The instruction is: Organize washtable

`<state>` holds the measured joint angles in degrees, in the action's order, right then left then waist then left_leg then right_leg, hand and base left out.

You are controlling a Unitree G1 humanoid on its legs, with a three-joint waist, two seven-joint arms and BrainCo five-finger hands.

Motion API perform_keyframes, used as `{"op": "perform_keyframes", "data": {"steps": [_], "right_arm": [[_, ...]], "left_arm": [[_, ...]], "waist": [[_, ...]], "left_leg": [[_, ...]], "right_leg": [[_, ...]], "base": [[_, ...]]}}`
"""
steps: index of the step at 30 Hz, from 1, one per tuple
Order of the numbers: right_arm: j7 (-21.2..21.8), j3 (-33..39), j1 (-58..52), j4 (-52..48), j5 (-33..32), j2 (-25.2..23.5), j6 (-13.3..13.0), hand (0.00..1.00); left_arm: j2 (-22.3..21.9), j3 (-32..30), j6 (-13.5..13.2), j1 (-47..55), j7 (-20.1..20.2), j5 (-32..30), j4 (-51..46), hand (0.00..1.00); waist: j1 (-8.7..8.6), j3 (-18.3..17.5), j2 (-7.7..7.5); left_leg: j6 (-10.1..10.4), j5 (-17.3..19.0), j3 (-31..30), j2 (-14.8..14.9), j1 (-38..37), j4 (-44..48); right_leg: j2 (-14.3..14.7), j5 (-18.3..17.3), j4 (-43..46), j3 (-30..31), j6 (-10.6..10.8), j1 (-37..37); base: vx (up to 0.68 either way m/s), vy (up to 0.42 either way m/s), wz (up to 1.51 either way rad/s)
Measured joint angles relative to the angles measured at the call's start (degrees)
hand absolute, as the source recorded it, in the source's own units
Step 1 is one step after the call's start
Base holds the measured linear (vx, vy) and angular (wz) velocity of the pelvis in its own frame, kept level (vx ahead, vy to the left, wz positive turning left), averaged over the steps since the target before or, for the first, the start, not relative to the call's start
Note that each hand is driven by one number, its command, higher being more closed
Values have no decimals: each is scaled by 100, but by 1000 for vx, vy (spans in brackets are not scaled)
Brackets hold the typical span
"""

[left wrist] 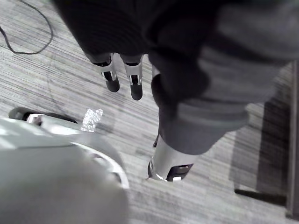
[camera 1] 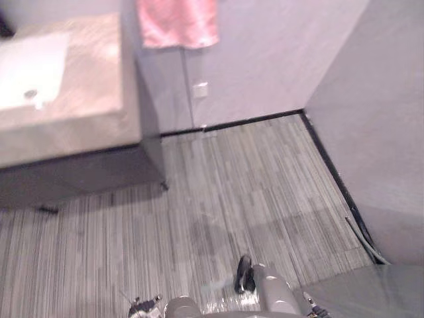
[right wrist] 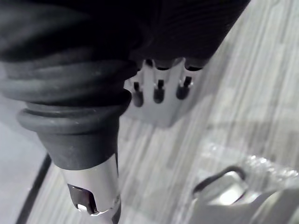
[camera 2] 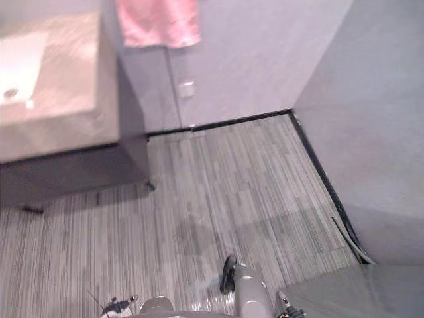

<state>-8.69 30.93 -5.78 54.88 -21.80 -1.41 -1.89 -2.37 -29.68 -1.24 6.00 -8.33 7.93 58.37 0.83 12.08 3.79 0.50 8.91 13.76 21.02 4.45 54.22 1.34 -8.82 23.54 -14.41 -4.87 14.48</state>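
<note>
Most of the head views is grey striped floor (camera 1: 252, 185), running to a black skirting (camera 1: 252, 120) at the foot of the pale back wall (camera 1: 278, 53). A second wall (camera 1: 377, 119) closes the right side.

Item 1. The counter (camera 1: 99, 73), a stone-coloured washtable, stands at the upper left on a dark cabinet (camera 1: 79, 175). Its white basin (camera 1: 33, 66) is sunk into the top, with a drain (camera 1: 30, 94) near the front edge. What needs ordering on the counter cannot be made out from this angle.

Item 2. A pink towel (camera 1: 177, 23) hangs on the back wall just beside the counter's right end. A small white wall outlet (camera 1: 200, 89) sits below it.

Item 3. The left robot hand (left wrist: 134, 79) hangs over the floor, fingers straight and apart from the thumb, nothing held. The right robot hand (right wrist: 159, 91) hangs likewise over the floor, fingers straight in a row, thumb apart, nothing held. Both are well apart from the counter.

Assessment. No part of the tidying can be confirmed as done. With both robot hands free and the counter off to one side, the work appears either not begun or between steps. To be done, in my judgement: face the counter, close in, and bring a robot hand over its top before anything can be handled.
</note>
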Motion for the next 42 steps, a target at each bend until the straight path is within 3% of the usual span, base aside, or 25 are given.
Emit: {"op": "perform_keyframes", "data": {"steps": [1,2,5,7,10,11,12,13,14,16,17,18,19,20,21,25,28,29,30,31,32,35,38,40,42], "right_arm": [[-2,-17,70,7,3,-30,16,0],[0,-48,100,-20,41,-64,27,0],[-10,-233,195,-117,42,-84,-4,0],[7,-272,376,-213,46,-106,-15,0],[-5,-271,408,-225,59,-154,-13,0],[-8,-280,374,-224,85,-176,-13,0],[-7,-291,367,-160,144,-175,-16,0],[-5,-403,374,-58,177,-271,-15,0],[-3,-424,366,-32,182,-302,-14,0],[12,-362,372,170,227,-333,0,0],[20,-229,368,319,243,-320,3,0],[39,-212,368,428,325,-268,-7,0],[50,-216,367,436,340,-264,-7,0],[111,-230,355,430,364,-262,-15,0],[132,-268,335,316,444,-250,-11,0],[129,-285,32,-15,561,-257,-15,0],[121,-246,-173,6,556,-226,-20,0],[122,-259,-248,7,556,-229,-20,0],[112,-261,-252,15,558,-235,-21,0],[119,-275,-239,51,546,-174,-9,0],[116,-462,-201,41,582,-48,-8,0],[104,-656,-57,-2,594,85,-2,0],[104,-615,2,-217,490,57,-21,0],[95,-591,42,-365,419,109,-53,0],[102,-501,10,-332,386,96,-61,0]], "left_arm": [[28,0,-3,-29,25,38,0,0],[40,14,-25,-55,79,69,-20,0],[-5,61,-195,-38,82,273,-217,0],[-45,75,-227,-82,92,283,-259,0],[-70,75,-239,-78,89,285,-257,0],[-78,73,-239,-30,90,284,-255,0],[-59,52,-233,47,90,282,-180,0],[66,5,-227,62,91,281,-149,0],[103,3,-233,60,90,281,-154,0],[175,-85,-235,57,99,288,-85,0],[205,-174,-203,64,90,286,35,0],[208,-188,-158,85,88,282,162,0],[214,-186,-156,79,84,282,175,0],[218,-146,-144,77,92,284,174,0],[248,-124,-134,119,90,280,175,0],[170,-4,-130,-41,96,293,-57,0],[-2,-40,-186,-124,200,295,-196,0],[-80,-228,-187,-86,187,286,-225,0],[-105,-271,-189,-60,175,284,-233,0],[-137,-323,-187,-40,167,286,-201,0],[-194,-336,-184,15,169,296,-209,0],[-281,-362,-189,-36,130,501,-170,0],[-275,-252,-193,-50,52,544,-197,0],[-256,-41,-191,-51,15,544,-333,0],[-45,162,-221,-78,-54,608,-811,0]], "waist": [[-1,4,5],[-2,84,-139],[62,72,-214],[195,76,-221],[325,72,-193],[335,65,-187],[452,2,-248],[460,-167,-506],[456,-236,-617],[452,-316,-800],[442,-318,-850],[429,-314,-835],[422,-310,-829],[376,-289,-791],[285,-249,-718],[263,-237,-679],[102,-331,-628],[137,-429,-642],[155,-452,-645],[161,-479,-626],[162,-534,-409],[199,-541,-206],[189,-538,-236],[185,-606,-122],[149,-770,-287]], "left_leg": [[141,91,-73,-3,121,162],[302,203,-106,-81,305,310],[354,316,-51,-392,1069,-55],[356,311,151,-645,1594,-981],[330,35,403,-1152,1915,-3109],[201,-225,391,-1260,1967,-3573],[-173,-897,300,-1365,1909,-3557],[-377,-1040,292,-1582,1875,-3653],[-457,-996,315,-1702,1868,-3745],[-696,-880,317,-1995,1695,-3779],[-781,-611,282,-2152,1382,-3702],[-826,-262,163,-2234,998,-3524],[-835,-212,144,-2245,930,-3503],[-790,28,4,-2261,608,-3445],[-793,226,-92,-2265,199,-3496],[-673,349,-470,-2287,-616,-4050],[-421,505,-970,-2277,-919,-4151],[-300,649,-1044,-2289,-930,-4058],[-189,809,-1095,-2291,-918,-3848],[-3,1004,-1125,-2200,-845,-3440],[124,1085,-1154,-1983,-467,-2657],[432,1037,-700,-1381,325,-1211],[429,997,-46,-892,184,-2180],[395,260,-61,-879,57,-3368],[457,-115,-126,-1179,-144,-4117]], "right_leg": [[41,-1,-158,79,-2,-224],[60,-1,-482,204,-2,-763],[56,-3,-1096,413,1,-1825],[44,-52,-1402,536,86,-2162],[-20,-300,-1818,558,470,-2972],[-20,-380,-1891,612,570,-3191],[-69,-438,-1900,839,603,-3367],[-293,-360,-1796,976,506,-3297],[-399,-285,-1651,1037,460,-3173],[-656,3,-879,1317,717,-2867],[-721,316,-37,1454,1038,-2709],[-719,581,1466,1627,1631,-2300],[-711,610,1732,1630,1692,-2194],[-719,691,3100,1546,1875,-1649],[-782,629,4247,1308,1786,-974],[-818,6,4157,926,1278,159],[-738,-139,1157,955,984,158],[-732,143,251,1153,662,85],[-740,411,-12,1163,584,1],[-754,413,-44,1109,795,-125],[-653,294,-47,916,735,-224],[-560,133,-294,553,574,-510],[-663,127,-689,306,563,-1067],[-619,122,-800,256,606,-1113],[-740,165,-1028,294,779,-1136]], "base": [[657,-318,-65],[625,-270,-28],[649,-183,-28],[585,-29,-63],[492,95,-41],[758,274,-68],[655,255,-68],[802,316,-51],[539,223,5],[714,292,32],[819,303,35],[629,211,29],[538,168,22],[449,115,27],[405,93,27],[334,7,51],[342,-127,107],[306,-125,69],[394,-194,74],[370,-198,69],[354,-206,63],[286,-173,57],[222,-94,39],[159,22,11],[122,70,11]]}}
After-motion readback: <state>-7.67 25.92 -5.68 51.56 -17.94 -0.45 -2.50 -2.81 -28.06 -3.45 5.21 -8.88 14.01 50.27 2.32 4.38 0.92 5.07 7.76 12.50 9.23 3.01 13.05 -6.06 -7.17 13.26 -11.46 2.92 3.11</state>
